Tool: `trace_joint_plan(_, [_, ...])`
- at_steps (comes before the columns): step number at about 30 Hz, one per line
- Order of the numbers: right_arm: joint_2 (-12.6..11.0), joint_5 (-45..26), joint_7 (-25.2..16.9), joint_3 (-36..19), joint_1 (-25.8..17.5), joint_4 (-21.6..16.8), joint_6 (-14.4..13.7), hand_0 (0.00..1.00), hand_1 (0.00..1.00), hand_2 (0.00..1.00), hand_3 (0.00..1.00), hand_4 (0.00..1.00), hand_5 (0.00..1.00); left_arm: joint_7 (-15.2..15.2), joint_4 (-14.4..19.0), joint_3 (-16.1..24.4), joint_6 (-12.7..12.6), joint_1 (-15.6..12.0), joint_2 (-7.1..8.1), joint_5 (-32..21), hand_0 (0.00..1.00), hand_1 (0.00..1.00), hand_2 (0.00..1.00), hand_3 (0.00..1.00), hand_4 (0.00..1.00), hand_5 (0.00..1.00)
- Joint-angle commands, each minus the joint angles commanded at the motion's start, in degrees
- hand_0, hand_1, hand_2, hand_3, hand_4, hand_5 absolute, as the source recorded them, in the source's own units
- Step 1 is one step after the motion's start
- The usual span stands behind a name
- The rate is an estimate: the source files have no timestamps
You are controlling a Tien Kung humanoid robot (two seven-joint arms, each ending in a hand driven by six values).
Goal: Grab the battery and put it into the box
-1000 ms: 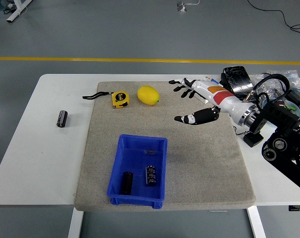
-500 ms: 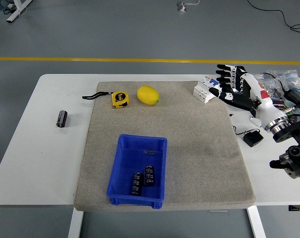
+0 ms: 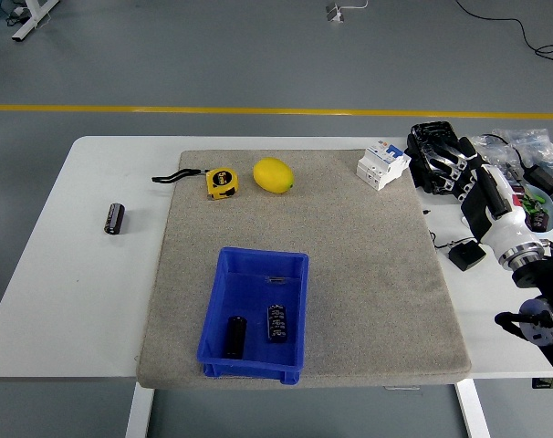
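A blue box (image 3: pixel 255 314) sits on the grey mat near the table's front edge. Two black batteries lie inside it side by side, one (image 3: pixel 234 336) on the left and one (image 3: pixel 277 322) on the right. A third black battery (image 3: pixel 115 218) lies on the bare white table at the far left. My right hand (image 3: pixel 447 167) is at the right edge of the table, off the mat, fingers relaxed and holding nothing. The left arm is out of view.
A yellow tape measure (image 3: pixel 221 182) and a yellow lemon (image 3: pixel 273 174) lie at the mat's (image 3: pixel 368 274) far side. A white circuit breaker (image 3: pixel 383 164) stands at the mat's far right corner. Black gear and cables (image 3: pixel 465 253) clutter the table's right edge.
My right hand has pulled back from over the mat to the table's right edge. The circuit breaker it covered now shows. The left battery in the box shifted slightly.
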State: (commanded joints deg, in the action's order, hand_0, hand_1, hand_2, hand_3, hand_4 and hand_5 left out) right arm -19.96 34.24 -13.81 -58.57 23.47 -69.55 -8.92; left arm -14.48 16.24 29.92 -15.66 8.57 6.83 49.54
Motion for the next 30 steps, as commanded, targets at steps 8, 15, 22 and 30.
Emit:
trace_joint_plan(8, [1.2, 3.7, 0.3, -6.0, -4.1, 0.0, -0.1, 0.872, 0.855, 0.869, 0.881, 0.998, 0.998, 0.0, 0.0, 0.0, -0.1, -0.2, -0.05, 0.0, 0.677, 0.631, 0.669, 0.643, 0.657, 0.685])
trace_joint_plan(15, [2.2, 7.0, 0.7, -11.4, -8.8, -0.9, 0.1, 0.879, 0.859, 0.874, 0.885, 0.998, 0.998, -0.1, 0.0, 0.3, -0.1, -0.5, -0.19, 0.5, 0.677, 0.632, 0.670, 0.643, 0.656, 0.686])
trace_joint_plan(22, [2.3, 9.3, 0.7, -14.5, -12.6, -3.1, 0.1, 0.882, 0.861, 0.871, 0.885, 0.998, 0.998, 0.1, 0.0, 0.1, -0.1, -0.8, -0.20, 0.5, 0.677, 0.632, 0.669, 0.643, 0.656, 0.687])
trace_joint_plan(30, [4.3, 11.7, 0.4, -16.5, -16.8, -6.4, -0.8, 0.883, 0.862, 0.873, 0.887, 0.998, 0.998, 0.2, 0.0, 0.1, 0.0, -1.0, -0.12, 0.9, 0.677, 0.635, 0.670, 0.644, 0.657, 0.687])
